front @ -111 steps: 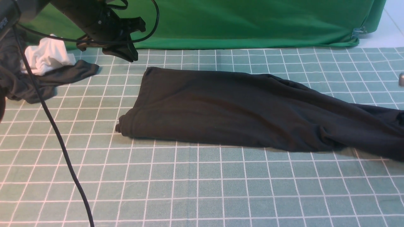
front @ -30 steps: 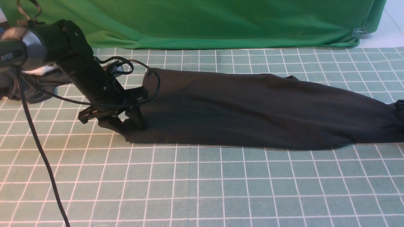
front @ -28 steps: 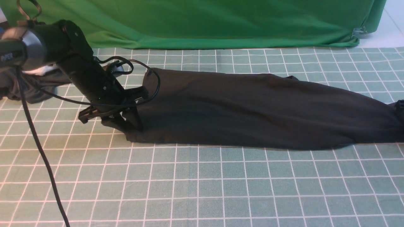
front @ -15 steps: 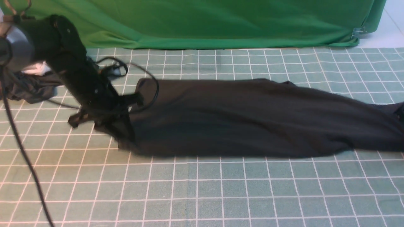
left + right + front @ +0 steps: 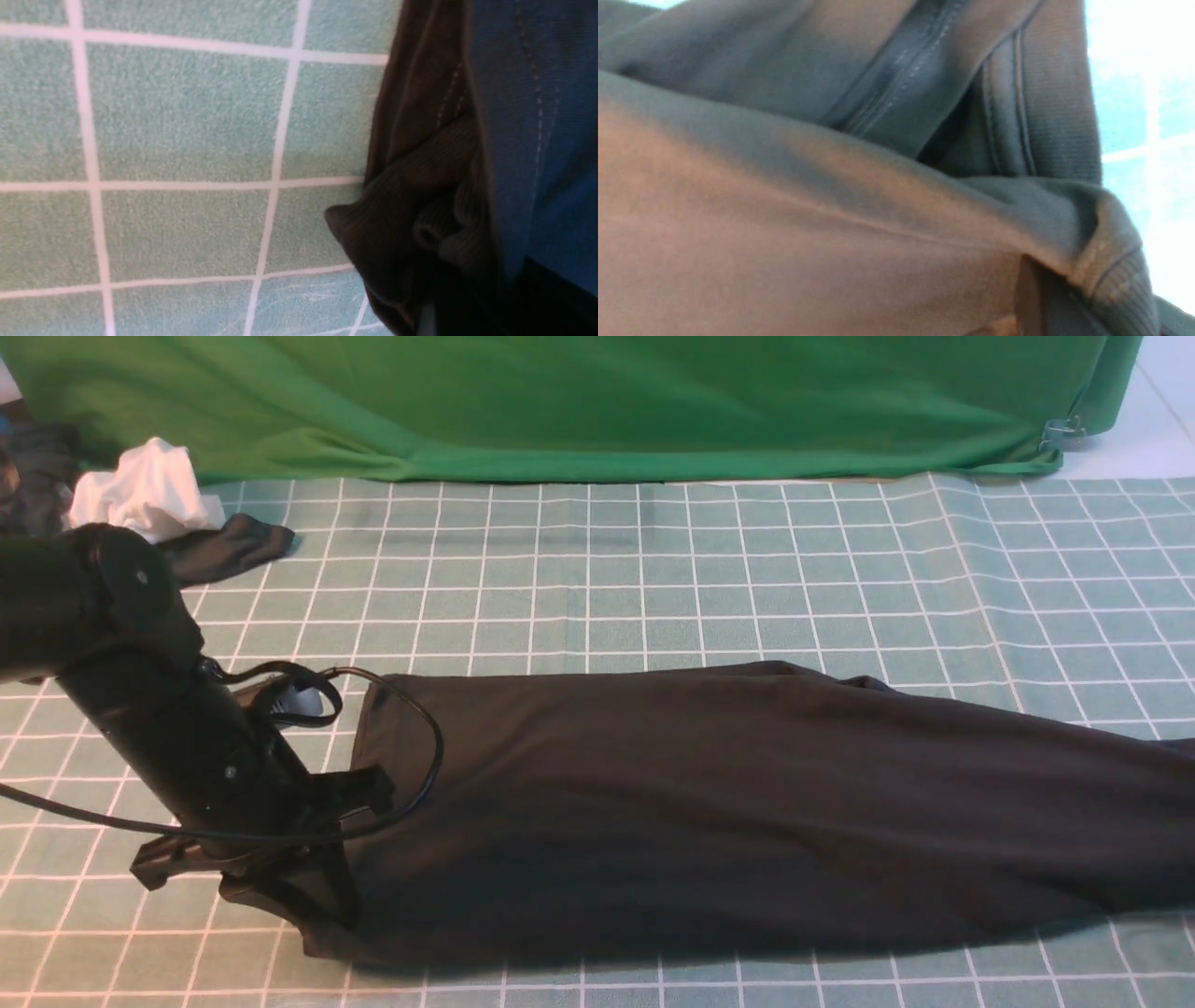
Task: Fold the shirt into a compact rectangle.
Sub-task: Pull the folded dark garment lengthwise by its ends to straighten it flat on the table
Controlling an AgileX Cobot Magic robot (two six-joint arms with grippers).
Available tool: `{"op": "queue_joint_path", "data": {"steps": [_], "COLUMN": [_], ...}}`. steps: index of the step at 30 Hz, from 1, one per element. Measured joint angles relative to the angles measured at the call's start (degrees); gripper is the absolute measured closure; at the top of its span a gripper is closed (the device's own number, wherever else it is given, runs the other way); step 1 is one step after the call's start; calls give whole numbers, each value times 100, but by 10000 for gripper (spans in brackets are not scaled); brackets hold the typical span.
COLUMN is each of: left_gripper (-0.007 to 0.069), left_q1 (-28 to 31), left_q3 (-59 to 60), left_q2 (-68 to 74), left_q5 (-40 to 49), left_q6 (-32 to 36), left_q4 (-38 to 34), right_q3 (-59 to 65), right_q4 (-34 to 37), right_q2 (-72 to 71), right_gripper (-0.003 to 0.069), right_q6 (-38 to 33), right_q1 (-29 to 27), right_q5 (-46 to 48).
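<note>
The left gripper [image 5: 327, 905] sits low near the front edge of the worktop [image 5: 653, 569], left of its middle. Its jaws are clenched on the near left corner of the shirt [image 5: 747, 803]. In the left wrist view, a bunch of ribbed dark cloth [image 5: 420, 224] is gathered close to the camera, with the squared green surface beside it. A black cable [image 5: 420, 747] loops from the arm over the shirt's left edge.

At the far left corner, a small crumpled white cloth [image 5: 145, 495] rests against a larger dark grey garment [image 5: 229, 546], both well apart from the shirt.

The shirt is a long black band lying flat along the front of the worktop. It starts at the left gripper, crosses the middle and runs out of the front view at the right edge. Its left end is wide and its right end is narrower, with soft creases along its length.

A green curtain [image 5: 607, 401] hangs along the far edge, with a metal clip [image 5: 1060, 429] at its right end.

The right gripper [image 5: 1029, 301] is outside the front view. In the right wrist view its jaws are closed, and shirt cloth with stitched seams and a ribbed hem [image 5: 1111, 275] is pinched against one dark finger and fills almost the whole picture.
</note>
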Motion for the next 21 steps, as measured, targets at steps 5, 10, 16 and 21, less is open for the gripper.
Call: {"op": "queue_joint_path", "data": {"steps": [5,10,16,21], "left_gripper": [456,273,132,106], "left_q1": [0,0,0,0], "left_q3": [0,-258,-1239,-2028], "left_q2": [-7,-7,-7,-7], "left_q5": [53,72,23,11], "left_q6": [107,195,224,244], "left_q4": [-201,-304,-304,-340], "right_q3": [-36,-345,-1035,-1748], "right_q4": [-873,-1424,-1465,-949], "right_q2": [-33,-33,-33,-169], "right_gripper": [619,620,620,620], "right_q6": [687,1135,1130,895], "right_q1": [-7,-242,-432,-446], "right_q5": [15,-73,281,914]}}
